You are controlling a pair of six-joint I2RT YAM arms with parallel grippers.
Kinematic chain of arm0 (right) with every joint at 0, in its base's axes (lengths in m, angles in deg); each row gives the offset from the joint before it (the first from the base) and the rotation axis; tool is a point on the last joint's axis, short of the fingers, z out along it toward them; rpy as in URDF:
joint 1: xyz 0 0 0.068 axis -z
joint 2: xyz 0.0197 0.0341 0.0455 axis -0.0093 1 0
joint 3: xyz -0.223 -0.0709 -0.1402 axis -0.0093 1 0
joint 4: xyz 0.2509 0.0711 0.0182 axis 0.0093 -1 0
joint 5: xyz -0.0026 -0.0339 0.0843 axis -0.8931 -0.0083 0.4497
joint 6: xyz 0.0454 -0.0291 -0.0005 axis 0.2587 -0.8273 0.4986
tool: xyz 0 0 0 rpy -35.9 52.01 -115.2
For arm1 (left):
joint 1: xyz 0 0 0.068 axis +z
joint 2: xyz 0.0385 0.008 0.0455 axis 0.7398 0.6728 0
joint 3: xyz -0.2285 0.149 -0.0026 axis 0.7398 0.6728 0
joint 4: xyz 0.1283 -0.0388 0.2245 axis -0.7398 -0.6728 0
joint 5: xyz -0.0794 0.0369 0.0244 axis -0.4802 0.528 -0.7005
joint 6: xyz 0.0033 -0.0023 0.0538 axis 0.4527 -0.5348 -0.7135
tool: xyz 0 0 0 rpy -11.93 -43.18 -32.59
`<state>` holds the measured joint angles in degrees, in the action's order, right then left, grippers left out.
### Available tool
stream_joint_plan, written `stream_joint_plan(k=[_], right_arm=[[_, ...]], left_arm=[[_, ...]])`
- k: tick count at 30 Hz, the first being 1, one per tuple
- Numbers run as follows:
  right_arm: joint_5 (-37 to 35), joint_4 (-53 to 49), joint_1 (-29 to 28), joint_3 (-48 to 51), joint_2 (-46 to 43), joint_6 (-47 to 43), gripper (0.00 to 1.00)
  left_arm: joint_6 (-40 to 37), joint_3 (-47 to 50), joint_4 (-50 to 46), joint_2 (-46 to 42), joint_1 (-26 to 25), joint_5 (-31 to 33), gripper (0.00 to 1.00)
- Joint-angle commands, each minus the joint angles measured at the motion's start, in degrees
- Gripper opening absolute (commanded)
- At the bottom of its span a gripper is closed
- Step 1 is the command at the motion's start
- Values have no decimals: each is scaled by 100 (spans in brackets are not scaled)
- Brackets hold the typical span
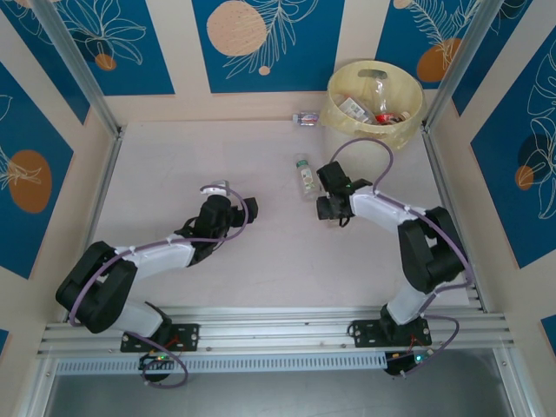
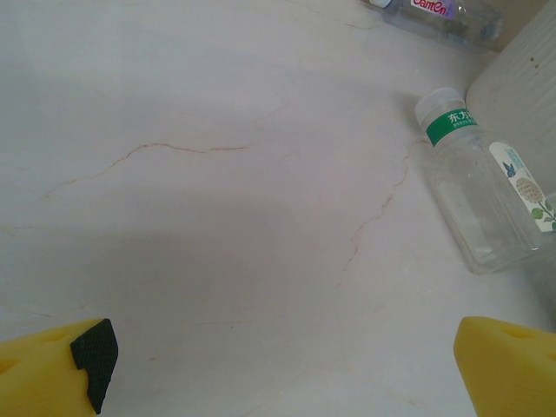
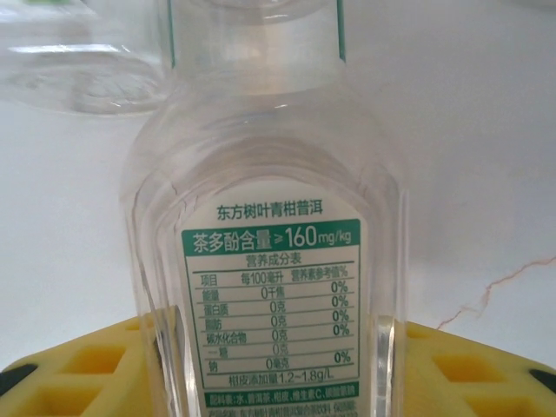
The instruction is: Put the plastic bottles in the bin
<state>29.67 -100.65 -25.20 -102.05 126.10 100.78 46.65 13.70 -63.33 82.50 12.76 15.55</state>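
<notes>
Plastic bottles are partly dealt with: a few lie inside the bin [image 1: 360, 132] at the counter's [image 1: 174, 165] far right corner, and three lie out on the counter. One, the red-lettered bottle [image 1: 306, 118], lies on its side just beside the bin's left wall. Another, the green-label bottle [image 1: 304, 174], lies nearer the arms, and the third is the one in hand.

The right tool [image 1: 317, 198] is at that bottle's lower end. In the right wrist view its yellow fingers [image 3: 95, 369] press against both sides of the clear body [image 3: 269, 217], so I judge it gripped, though the bottle rests on the counter. The left tool [image 1: 224, 189] hangs over bare counter with its jaws wide apart and nothing between them.

The step is the pick. Next comes a lift clear of the counter, a carry back and right over the bin's rim, then a release above the opening.
</notes>
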Motion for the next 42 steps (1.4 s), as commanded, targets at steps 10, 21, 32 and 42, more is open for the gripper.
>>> stream_joint_plan(k=[10, 21, 32, 42], right_arm=[[299, 1581, -632, 441, -1747, -778, 32], [1038, 2163, -388, -269, -2788, -1429, 32], [1401, 1385, 1616, -2193, -1876, -676, 33], [1861, -449, 2731, -4717, 302, -707, 36]], left_arm=[[123, 51, 118, 12, 121, -89, 100], [176, 24, 126, 69, 165, -217, 100], [196, 88, 103, -36, 208, -268, 100], [220, 152, 96, -81, 247, -239, 100]])
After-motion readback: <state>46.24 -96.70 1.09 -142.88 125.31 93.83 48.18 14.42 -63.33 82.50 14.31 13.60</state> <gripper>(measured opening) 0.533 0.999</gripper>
